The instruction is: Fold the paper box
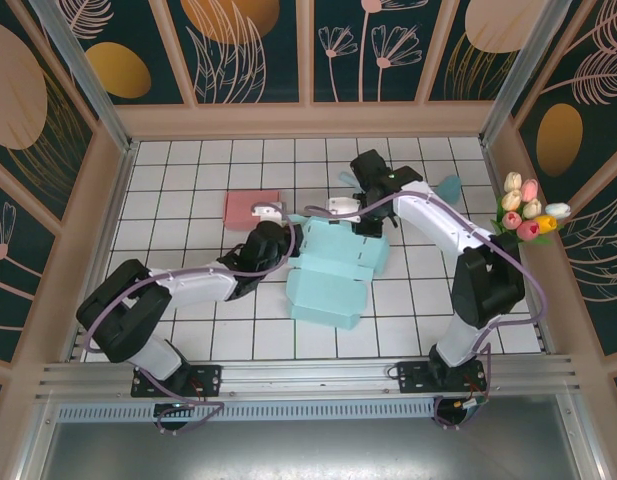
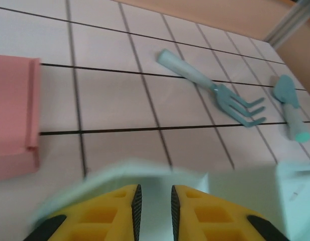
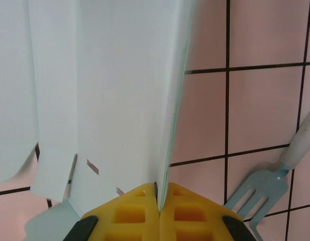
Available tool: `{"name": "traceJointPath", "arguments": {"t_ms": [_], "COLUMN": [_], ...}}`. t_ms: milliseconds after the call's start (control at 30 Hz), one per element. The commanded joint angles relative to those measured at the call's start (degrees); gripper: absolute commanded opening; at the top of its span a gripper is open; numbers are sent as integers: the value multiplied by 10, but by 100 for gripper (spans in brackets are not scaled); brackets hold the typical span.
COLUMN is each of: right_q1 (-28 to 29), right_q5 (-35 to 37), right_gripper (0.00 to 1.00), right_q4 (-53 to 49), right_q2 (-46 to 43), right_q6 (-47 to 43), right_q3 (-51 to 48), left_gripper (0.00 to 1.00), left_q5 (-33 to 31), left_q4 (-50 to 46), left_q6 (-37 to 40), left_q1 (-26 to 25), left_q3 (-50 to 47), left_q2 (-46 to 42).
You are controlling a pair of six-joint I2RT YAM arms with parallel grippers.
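Right wrist: right tool point(image 3: 159, 195) pinches the paper box point(image 3: 119, 100) edge; left wrist: left tool point(image 2: 155, 196) stands narrowly apart over it

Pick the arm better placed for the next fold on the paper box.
Left, probably. The right jaws are shut on a paper box panel edge, anchoring it. The left jaws stand slightly apart over the box's left side, placed to press it.

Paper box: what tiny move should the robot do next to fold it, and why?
Probably the left gripper should close its fingers onto the pale flap between them. The right gripper is shut on a thin panel of the paper box, steadying it, while the left fingers stand slightly apart, so that side looks not yet pinched.
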Motion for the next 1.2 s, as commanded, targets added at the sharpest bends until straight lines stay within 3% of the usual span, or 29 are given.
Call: {"name": "traceJointPath", "arguments": {"t_ms": [0, 233, 567, 767, 1167], "right_q1": [12, 33, 19, 19, 2], "right_q5": [-23, -28, -17, -8, -17], "right_gripper": [0, 0, 0, 0, 0], "right_q4": [11, 19, 46, 54, 64], "right_q2": [-18, -22, -62, -61, -54], "right_q6": [-11, -11, -26, -19, 7], "right_q3": [2, -11, -60, -61, -44], "left_gripper": [25, 24, 25, 24, 18], "left_q5": [52, 21, -47, -19, 71], "left_q4": [13, -6, -31, -53, -15], "left_q6": [6, -3, -12, -25, -34], "left_q1": [2, 3, 18, 31, 30], "left_q3": [35, 48, -77, -114, -111], "left_q2": [15, 34, -55, -76, -11]}}
